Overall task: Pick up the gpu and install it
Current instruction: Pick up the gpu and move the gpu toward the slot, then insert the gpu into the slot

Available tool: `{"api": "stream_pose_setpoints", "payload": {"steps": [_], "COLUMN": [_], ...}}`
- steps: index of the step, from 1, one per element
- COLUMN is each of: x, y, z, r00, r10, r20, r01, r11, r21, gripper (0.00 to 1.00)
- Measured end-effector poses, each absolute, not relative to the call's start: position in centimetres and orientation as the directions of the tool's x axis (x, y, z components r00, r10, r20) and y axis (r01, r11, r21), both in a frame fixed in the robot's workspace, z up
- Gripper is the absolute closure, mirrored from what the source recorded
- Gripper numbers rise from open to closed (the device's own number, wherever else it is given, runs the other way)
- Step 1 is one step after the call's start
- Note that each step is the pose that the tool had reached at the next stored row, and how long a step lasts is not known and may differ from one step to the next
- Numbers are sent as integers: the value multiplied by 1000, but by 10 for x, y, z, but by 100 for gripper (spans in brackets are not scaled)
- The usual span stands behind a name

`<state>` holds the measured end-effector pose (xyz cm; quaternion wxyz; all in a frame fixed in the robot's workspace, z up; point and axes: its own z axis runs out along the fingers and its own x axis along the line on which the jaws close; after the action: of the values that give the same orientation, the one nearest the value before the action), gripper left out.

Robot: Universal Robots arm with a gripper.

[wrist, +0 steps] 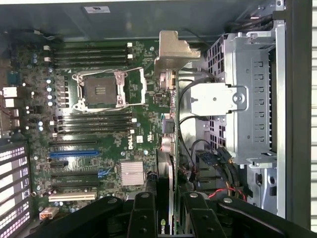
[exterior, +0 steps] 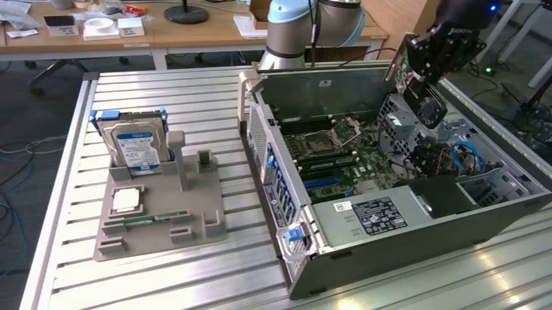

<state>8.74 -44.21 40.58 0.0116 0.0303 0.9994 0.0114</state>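
Observation:
The gpu [exterior: 426, 103], a thin dark card with a round fan on its face, hangs tilted over the open computer case [exterior: 388, 219], above the drive-cage side of the motherboard [exterior: 337, 152]. My gripper [exterior: 441, 45] is shut on the card's upper end. In the wrist view the gpu [wrist: 169, 148] appears edge-on between the two black fingers [wrist: 142, 215], with its silvery bracket [wrist: 173, 54] at the far end. It hovers beside the motherboard [wrist: 99, 124] and off to one side of the blue expansion slot [wrist: 73, 154], clear of the board.
A metal drive cage [wrist: 247, 99] and loose cables [wrist: 218, 163] sit close beside the card. On the slatted table, a grey fixture tray [exterior: 207, 226] holds a hard drive [exterior: 134, 145], a processor [exterior: 127, 199] and a memory stick [exterior: 147, 219].

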Motion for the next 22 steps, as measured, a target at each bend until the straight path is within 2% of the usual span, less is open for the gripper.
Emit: {"api": "stream_pose_setpoints", "payload": {"steps": [22], "x": [88], "y": [-442], "z": [399], "r00": [-998], "r10": [54], "r20": [-22], "r01": [54], "r11": [998], "r21": [23], "gripper": [74]}}
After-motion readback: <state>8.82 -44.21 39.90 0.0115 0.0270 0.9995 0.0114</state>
